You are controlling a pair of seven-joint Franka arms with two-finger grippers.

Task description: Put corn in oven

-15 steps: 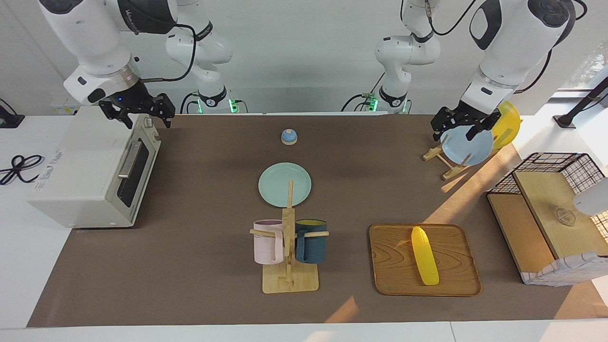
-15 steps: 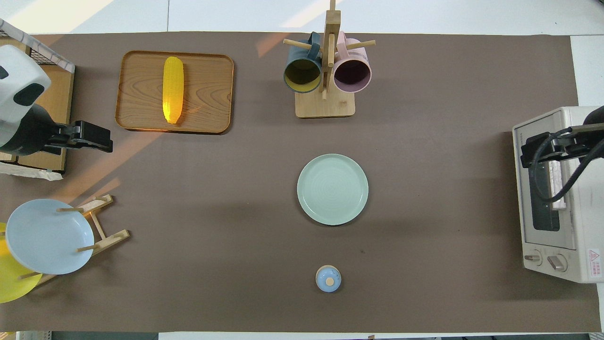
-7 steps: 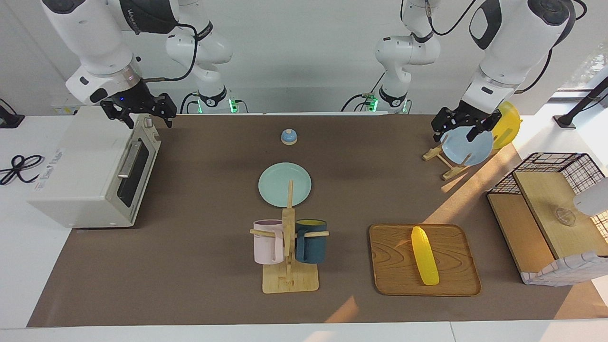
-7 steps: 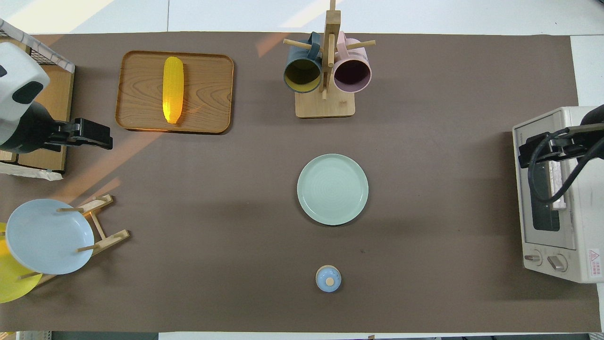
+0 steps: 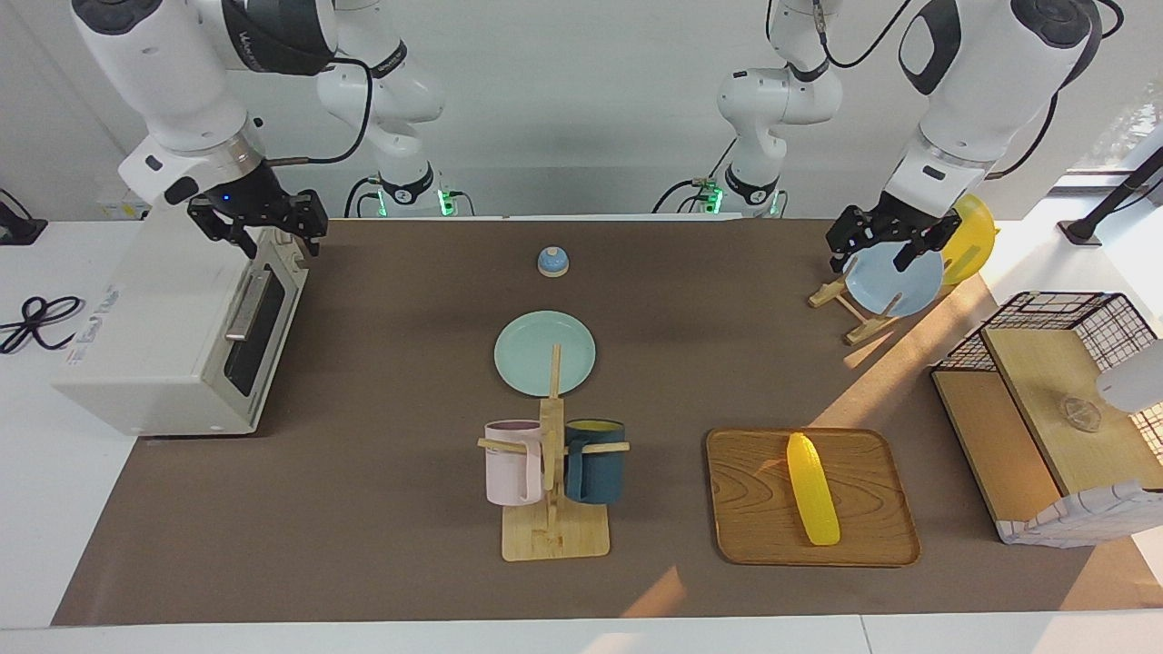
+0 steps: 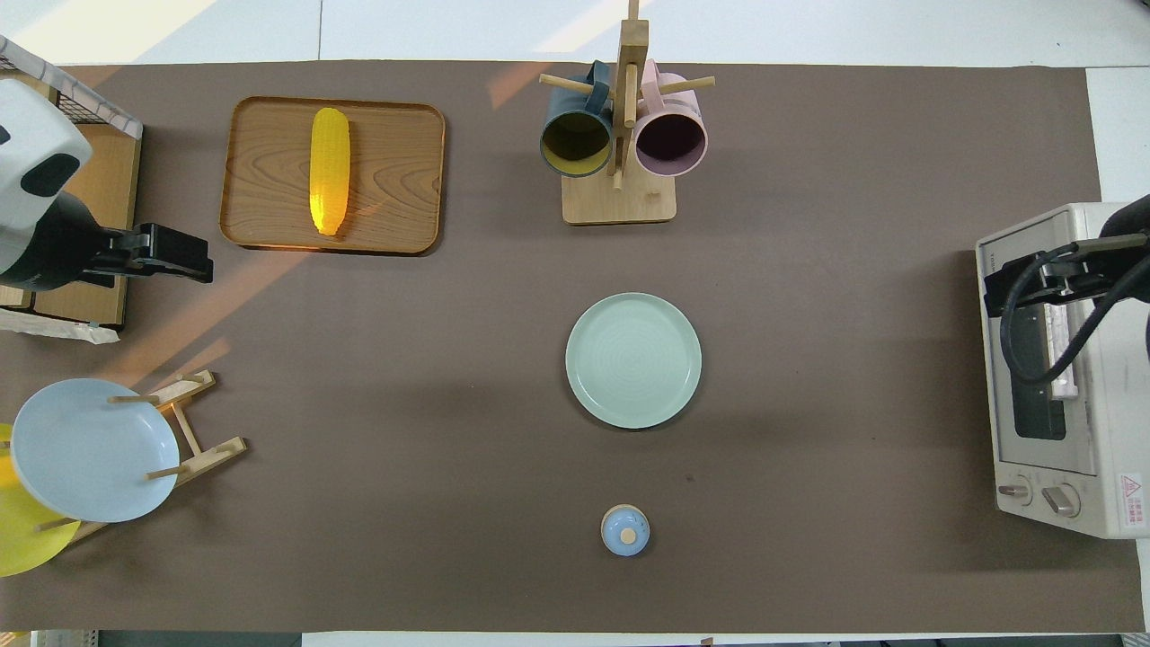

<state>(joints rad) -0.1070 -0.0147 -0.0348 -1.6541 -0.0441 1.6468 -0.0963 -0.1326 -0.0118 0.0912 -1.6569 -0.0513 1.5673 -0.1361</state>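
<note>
While the toaster oven [image 5: 173, 318] stands shut at the right arm's end of the table, the facing view shows the right gripper [image 5: 257, 227] over its top edge, fingers apart and empty. The left gripper [image 5: 879, 241], fingers apart, waits at the other end of the table.

Overhead, the corn cob [image 6: 329, 169] lies untouched on the wooden tray [image 6: 404, 171]; opening, pickup and placement all remain.
</note>
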